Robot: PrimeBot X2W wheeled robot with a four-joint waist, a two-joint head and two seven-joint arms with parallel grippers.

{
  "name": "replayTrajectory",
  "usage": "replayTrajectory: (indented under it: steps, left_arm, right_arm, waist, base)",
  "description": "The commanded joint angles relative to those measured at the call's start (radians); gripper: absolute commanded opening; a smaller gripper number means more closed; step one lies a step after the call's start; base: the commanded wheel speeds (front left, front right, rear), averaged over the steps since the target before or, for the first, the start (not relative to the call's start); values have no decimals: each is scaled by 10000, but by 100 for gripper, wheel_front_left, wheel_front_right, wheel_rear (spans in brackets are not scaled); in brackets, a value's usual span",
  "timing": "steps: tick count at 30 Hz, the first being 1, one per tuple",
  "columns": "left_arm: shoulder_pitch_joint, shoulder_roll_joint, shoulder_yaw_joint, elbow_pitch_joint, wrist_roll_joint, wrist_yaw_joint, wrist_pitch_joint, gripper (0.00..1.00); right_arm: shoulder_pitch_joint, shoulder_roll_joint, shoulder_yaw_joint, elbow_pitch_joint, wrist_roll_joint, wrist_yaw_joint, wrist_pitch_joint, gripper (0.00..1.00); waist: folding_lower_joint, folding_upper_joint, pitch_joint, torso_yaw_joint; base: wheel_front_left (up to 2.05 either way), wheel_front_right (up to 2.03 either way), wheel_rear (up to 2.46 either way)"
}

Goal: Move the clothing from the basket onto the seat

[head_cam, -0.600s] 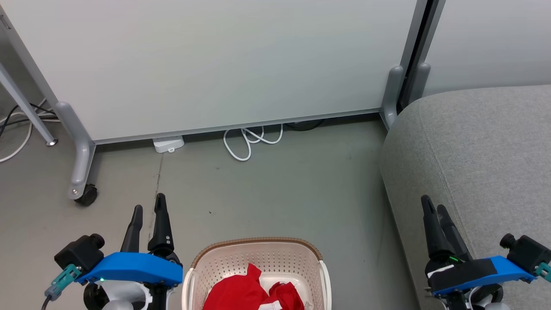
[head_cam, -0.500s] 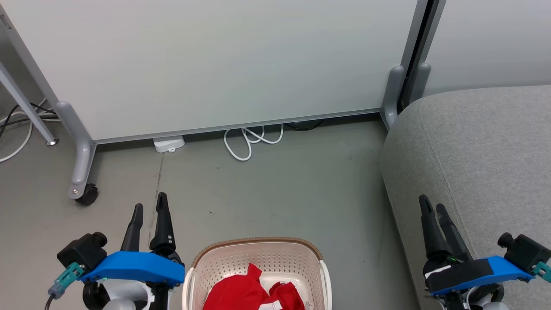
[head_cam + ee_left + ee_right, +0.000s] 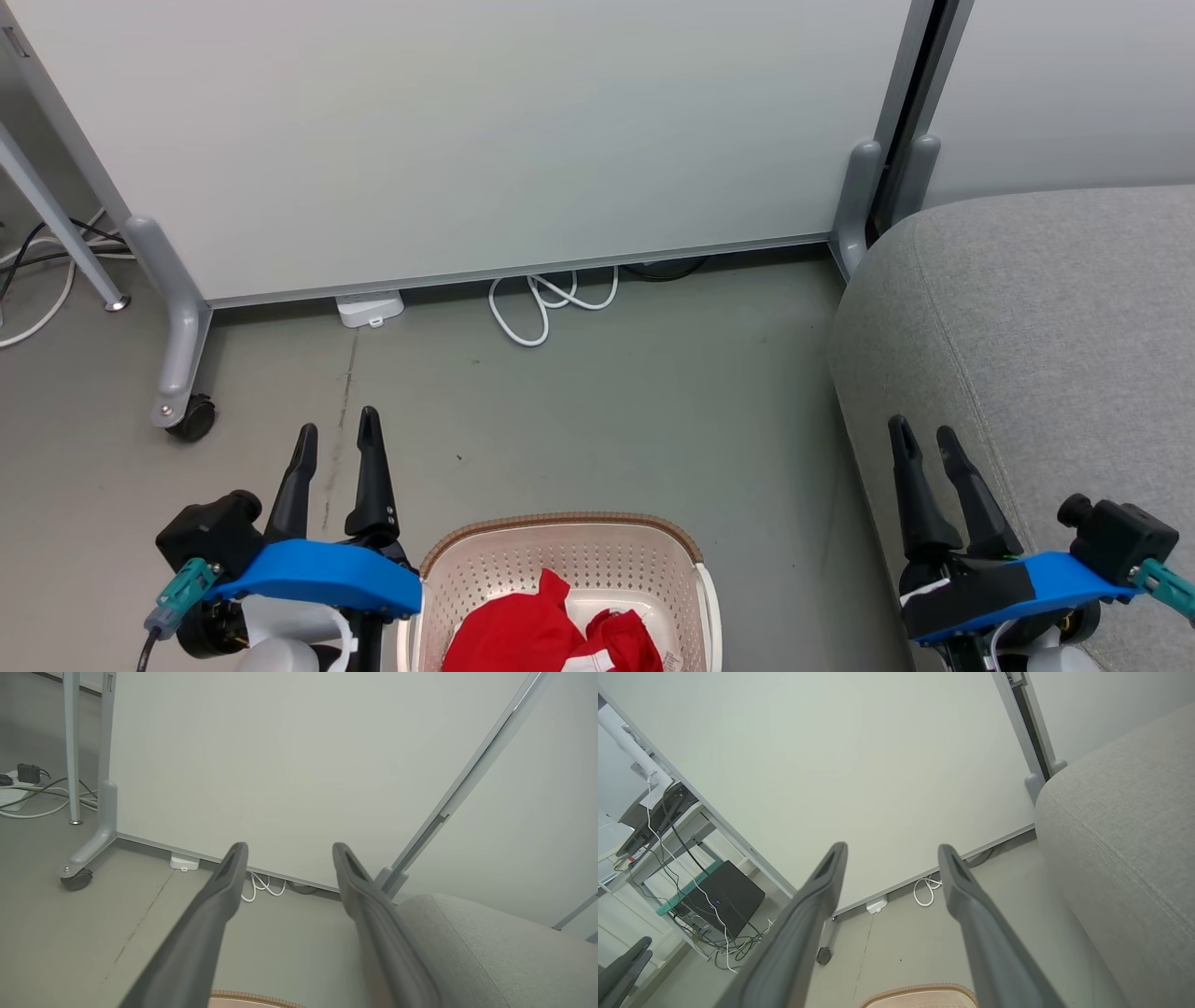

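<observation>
At the bottom middle of the head view, the basket [image 3: 560,560] is seen on the grey floor [image 3: 607,411]. The red clothing [image 3: 523,635] is lying crumpled inside it, and a bit of white trim is visible. On the right side the grey seat [image 3: 1055,327] is placed, apart from the basket, with a strip of floor between them. The left gripper [image 3: 338,422] is held just beside the left side of the basket, and its two dark fingers are spread apart and are holding nothing. The right gripper [image 3: 922,427] is held at the near edge of the seat, and its fingers are also parted and empty. Both pairs of fingers are pointed toward a white panel [image 3: 467,140], under which a white cable [image 3: 541,308] is looped on the floor. The brown rim of the basket is seen at the bottom edge of both wrist views.
</observation>
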Motion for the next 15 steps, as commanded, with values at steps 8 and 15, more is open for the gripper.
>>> replayTrajectory:
  steps: [8,15]
  left_arm:
    - [-309,108,-183,-49,994,130,-282,100]
    - [-326,96,-292,3,1606,31,-449,100]
  right_arm:
    - [-241,-74,166,-146,-969,24,-282,100]
    - [-262,-77,308,-198,-1571,26,-443,100]
  waist:
    - [0,0,7,1]
    - [0,0,24,10]
  base:
    - [0,0,0]
    - [0,0,0]
